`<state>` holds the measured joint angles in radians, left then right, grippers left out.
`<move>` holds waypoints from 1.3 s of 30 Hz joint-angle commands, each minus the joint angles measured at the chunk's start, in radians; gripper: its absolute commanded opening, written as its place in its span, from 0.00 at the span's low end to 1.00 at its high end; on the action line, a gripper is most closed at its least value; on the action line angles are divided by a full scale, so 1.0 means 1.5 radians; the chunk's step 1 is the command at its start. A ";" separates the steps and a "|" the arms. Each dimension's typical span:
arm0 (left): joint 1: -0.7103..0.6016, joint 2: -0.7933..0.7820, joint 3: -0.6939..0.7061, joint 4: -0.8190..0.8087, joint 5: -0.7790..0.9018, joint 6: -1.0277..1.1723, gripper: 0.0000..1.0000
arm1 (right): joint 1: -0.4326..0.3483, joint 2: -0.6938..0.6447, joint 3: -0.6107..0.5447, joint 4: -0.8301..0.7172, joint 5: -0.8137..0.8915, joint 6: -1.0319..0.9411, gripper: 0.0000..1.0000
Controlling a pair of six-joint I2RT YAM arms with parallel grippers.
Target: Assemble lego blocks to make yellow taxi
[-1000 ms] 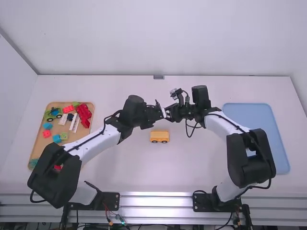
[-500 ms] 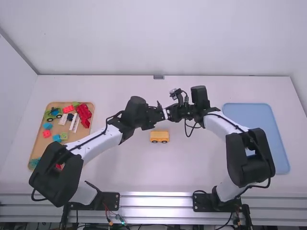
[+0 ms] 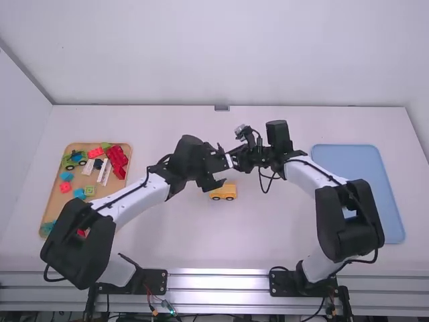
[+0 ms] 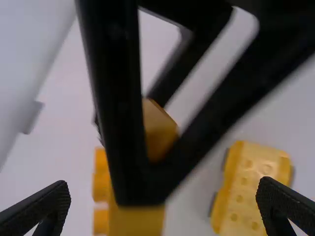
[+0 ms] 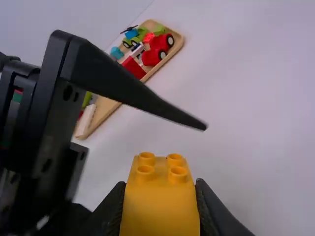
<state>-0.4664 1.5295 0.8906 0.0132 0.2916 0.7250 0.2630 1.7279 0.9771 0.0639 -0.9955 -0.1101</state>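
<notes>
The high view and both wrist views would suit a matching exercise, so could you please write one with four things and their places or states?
Things:
1. Left gripper
2. Yellow studded block
3. Yellow wheeled piece
4. Wooden tray

Places or states:
A. Held by the right gripper
B. Holding loose coloured pieces, at the high view's left
C. Fingers wide apart
D. Standing on its wheels on the table

Pairs: 1-C, 2-A, 3-D, 4-B.
</notes>
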 commanded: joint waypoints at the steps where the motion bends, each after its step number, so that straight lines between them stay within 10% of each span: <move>1: 0.038 -0.009 0.056 -0.040 0.158 0.008 0.99 | -0.010 0.004 0.018 -0.001 0.012 -0.093 0.10; 9: 0.121 0.017 0.166 -0.248 0.409 0.125 0.99 | -0.012 0.003 0.081 -0.171 0.002 -0.335 0.08; 25: 0.132 0.072 0.184 -0.300 0.448 0.143 0.99 | 0.025 0.003 0.218 -0.498 0.001 -0.716 0.04; 32: 0.131 0.072 0.182 -0.300 0.441 0.138 0.68 | 0.025 0.003 0.216 -0.502 0.001 -0.730 0.04; 39: 0.132 0.072 0.177 -0.299 0.439 0.138 0.64 | 0.020 0.003 0.217 -0.501 -0.001 -0.728 0.02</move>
<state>-0.2695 1.6371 1.1557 -0.4339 0.9318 0.9176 0.2996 1.7275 1.2751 -0.6846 -0.9810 -1.1973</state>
